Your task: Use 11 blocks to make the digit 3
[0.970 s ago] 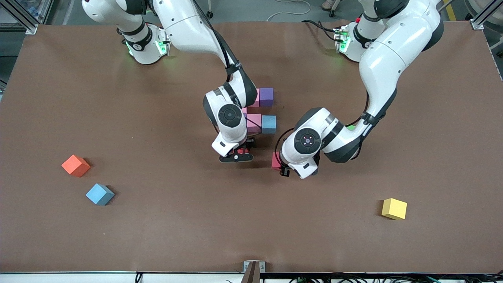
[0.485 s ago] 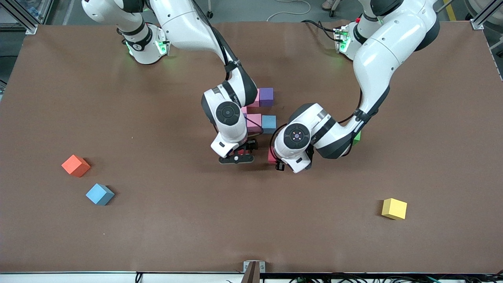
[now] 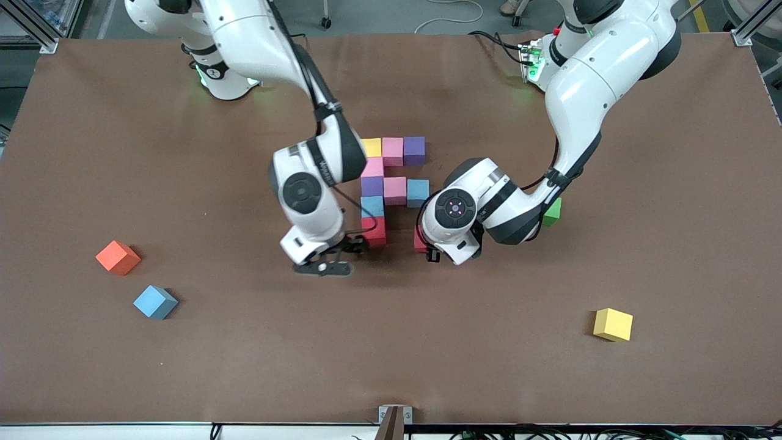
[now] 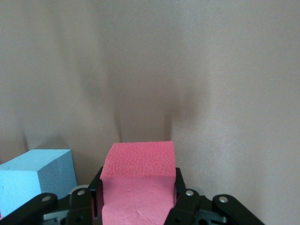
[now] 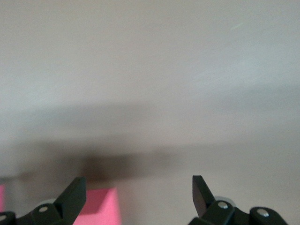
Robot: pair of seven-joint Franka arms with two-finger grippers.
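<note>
The placed red foam cube (image 3: 374,230) sits at the foot of the figure's column, and it is the mark from which the coming move is read. From it, the column of small matte cubes climbs away from the front camera to the digit 3 (image 3: 391,183), which so far shows a top bar and a middle bar but no bottom bar.

The left gripper (image 3: 427,250) is clenched on the second red foam cube (image 3: 420,238). In the left wrist view, the left gripper (image 4: 138,185) has that cube (image 4: 138,159) pinched squarely between its fingers. The cube lies toward the left arm's end of the table from the placed red cube. It is level with it and apart from it, leaving a strip of bare brown table (image 3: 396,235) between the two. I cannot tell whether the cube is already down on the surface. By my reading this is the inner cube of the bottom bar, so the move turns on closing that gap before one last piece.

The right gripper (image 3: 349,246) hangs just beside the placed red cube, toward the right arm's end. In the right wrist view, the right gripper (image 5: 138,187) is spread with nothing between its fingers.

The loose yellow foam cube (image 3: 613,324) lies well apart from the placed red cube, toward the left arm's end and nearer the front camera. The left arm is therefore probably the closer one to fetch it.
</note>
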